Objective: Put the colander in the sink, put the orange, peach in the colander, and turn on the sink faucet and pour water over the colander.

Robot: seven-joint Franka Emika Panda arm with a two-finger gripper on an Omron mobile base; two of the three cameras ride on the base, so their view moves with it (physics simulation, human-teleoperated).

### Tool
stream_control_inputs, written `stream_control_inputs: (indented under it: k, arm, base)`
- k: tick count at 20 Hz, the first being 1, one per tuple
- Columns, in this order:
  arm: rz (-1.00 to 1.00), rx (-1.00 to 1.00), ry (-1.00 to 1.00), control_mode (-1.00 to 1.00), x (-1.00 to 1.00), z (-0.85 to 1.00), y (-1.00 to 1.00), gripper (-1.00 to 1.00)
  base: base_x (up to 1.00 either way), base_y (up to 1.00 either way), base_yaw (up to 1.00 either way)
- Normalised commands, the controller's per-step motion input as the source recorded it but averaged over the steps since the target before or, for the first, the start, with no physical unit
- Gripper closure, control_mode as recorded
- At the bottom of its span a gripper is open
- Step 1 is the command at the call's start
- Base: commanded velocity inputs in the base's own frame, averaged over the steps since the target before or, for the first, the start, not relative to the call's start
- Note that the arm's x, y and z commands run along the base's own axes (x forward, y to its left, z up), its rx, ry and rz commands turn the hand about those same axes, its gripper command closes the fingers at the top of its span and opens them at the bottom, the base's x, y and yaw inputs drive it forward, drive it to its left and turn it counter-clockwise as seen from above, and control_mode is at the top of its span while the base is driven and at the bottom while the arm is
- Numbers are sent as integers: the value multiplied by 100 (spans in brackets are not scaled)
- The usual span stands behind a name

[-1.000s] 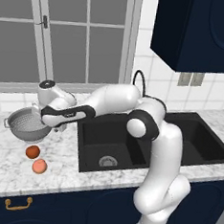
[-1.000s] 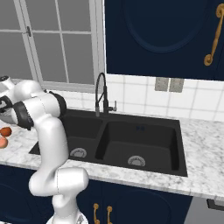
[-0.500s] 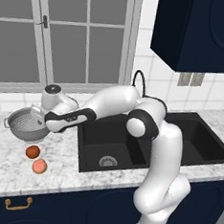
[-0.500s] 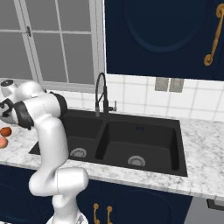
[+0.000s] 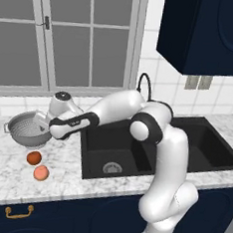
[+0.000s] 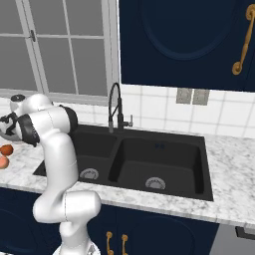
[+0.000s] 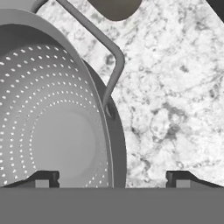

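Colander (image 5: 31,130) sits on the marble worktop (image 5: 3,171) left of the sink (image 5: 150,147), w/ orange (image 5: 34,158) and peach (image 5: 41,172) just in front. Gripper (image 7: 112,177) hangs directly over its sink-side rim, jaws wide open, nothing held; in hand view one fingertip is inside the bowl, other outside, rim wall running between. Likely next: straight drop and close on rim.

The white arm rises from its base, bends at the dark elbow and reaches far out to its left, forearm roughly level. The wrist turns the gripper (image 5: 44,124) downward. In the hand view its 2 dark fingertips (image 7: 43,178) stand wide apart, jaws spread with nothing clamped between them.
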Motion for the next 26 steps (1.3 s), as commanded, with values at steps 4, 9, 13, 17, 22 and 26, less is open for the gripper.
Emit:
stream_control_inputs:
  k: [4, 9, 13, 17, 22, 26]
  arm:
    - [0, 0, 1, -100, 19, -25, 15, 100]
    - [0, 0, 11, -100, 17, -32, 20, 100]
    - [0, 0, 11, -100, -3, -26, 7, 100]
    - [-5, 0, -1, -100, -15, 10, 0, 100]
    - [-4, 0, -7, -100, -53, 54, 1, 100]
    - [-6, 0, -2, -100, -79, 51, -10, 100]
  base:
    - [0, 0, 0]
    - [0, 0, 0]
    - [0, 0, 0]
    - [0, 0, 0]
    - [0, 0, 0]
    - [0, 0, 0]
